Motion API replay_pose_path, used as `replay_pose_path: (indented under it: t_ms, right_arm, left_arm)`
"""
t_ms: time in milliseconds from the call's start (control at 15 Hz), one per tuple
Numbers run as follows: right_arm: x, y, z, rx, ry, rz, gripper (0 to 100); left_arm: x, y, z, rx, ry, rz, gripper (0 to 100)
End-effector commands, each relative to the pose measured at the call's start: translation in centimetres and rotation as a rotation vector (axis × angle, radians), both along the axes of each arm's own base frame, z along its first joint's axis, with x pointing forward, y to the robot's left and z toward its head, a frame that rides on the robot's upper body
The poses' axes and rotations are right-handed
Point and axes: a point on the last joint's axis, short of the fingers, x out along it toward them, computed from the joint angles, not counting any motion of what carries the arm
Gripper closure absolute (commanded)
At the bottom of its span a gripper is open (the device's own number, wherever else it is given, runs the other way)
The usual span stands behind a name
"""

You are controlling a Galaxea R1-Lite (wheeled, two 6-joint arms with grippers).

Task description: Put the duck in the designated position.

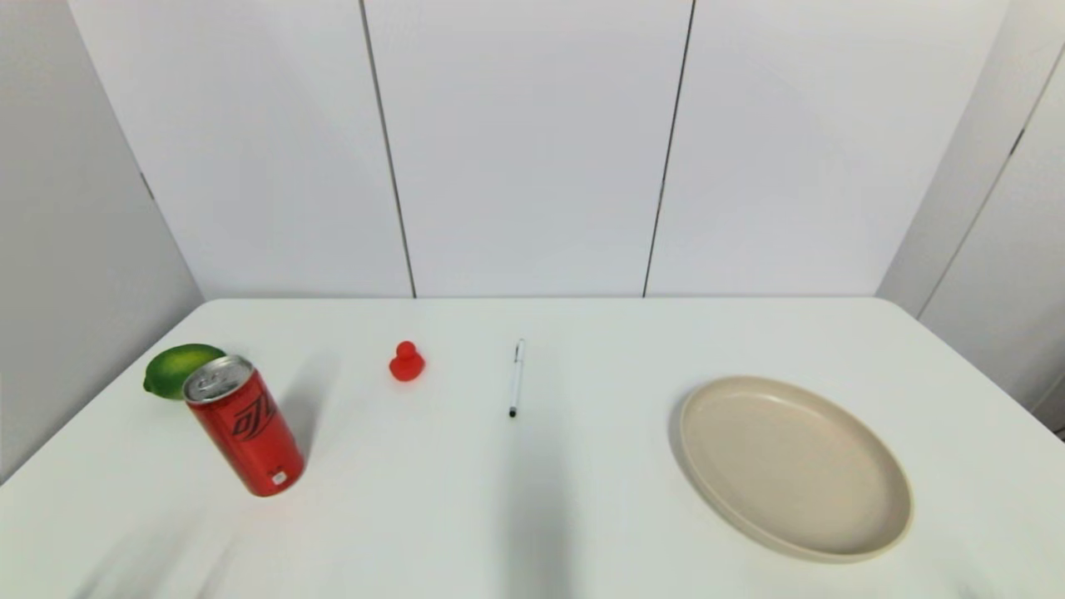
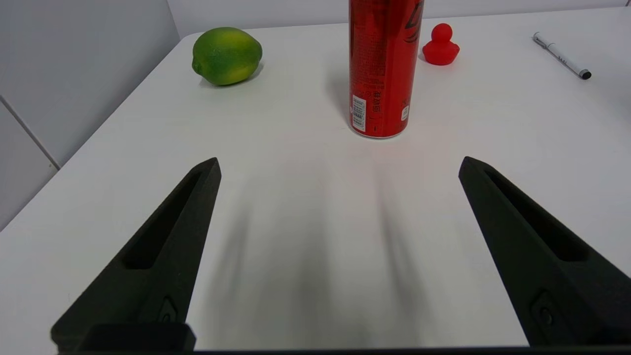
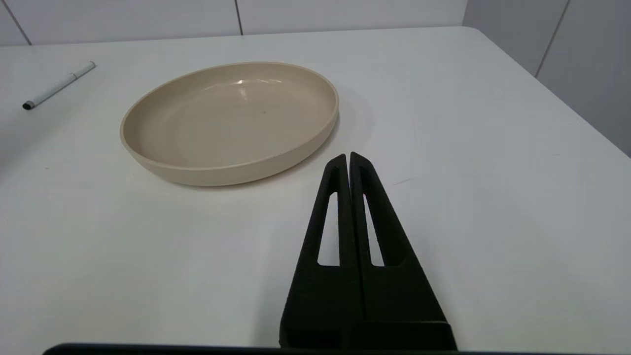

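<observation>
One duck (image 2: 440, 45), one can (image 2: 384, 69), one lime (image 2: 227, 55), one pen (image 2: 561, 55) sitting beyond left gripper (image 2: 340, 167), its jaws gaping wide; one plate (image 3: 315, 130) lying just ahead of right gripper (image 3: 349, 159), its jaws pressing together.

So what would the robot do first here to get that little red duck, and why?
Probably reach the left gripper forward and past the red can toward the duck. Its fingers are already spread wide, and the duck sits untouched on the table's left half, beyond the can. The right gripper is shut, over by the plate.
</observation>
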Motion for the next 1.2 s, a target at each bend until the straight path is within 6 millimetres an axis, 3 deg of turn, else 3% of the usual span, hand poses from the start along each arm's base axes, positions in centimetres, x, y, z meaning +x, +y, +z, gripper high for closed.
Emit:
replay_pose_path:
  t_ms: [67,1200]
  right_arm:
    - [0.0,0.0,0.0,0.0,0.0,0.0,100]
    - [0.0,0.0,0.0,0.0,0.0,0.0,100]
  left_arm:
    - [0.0,0.0,0.0,0.001,0.0,0.0,0]
    - [0.0,0.0,0.0,0.001,0.0,0.0,0]
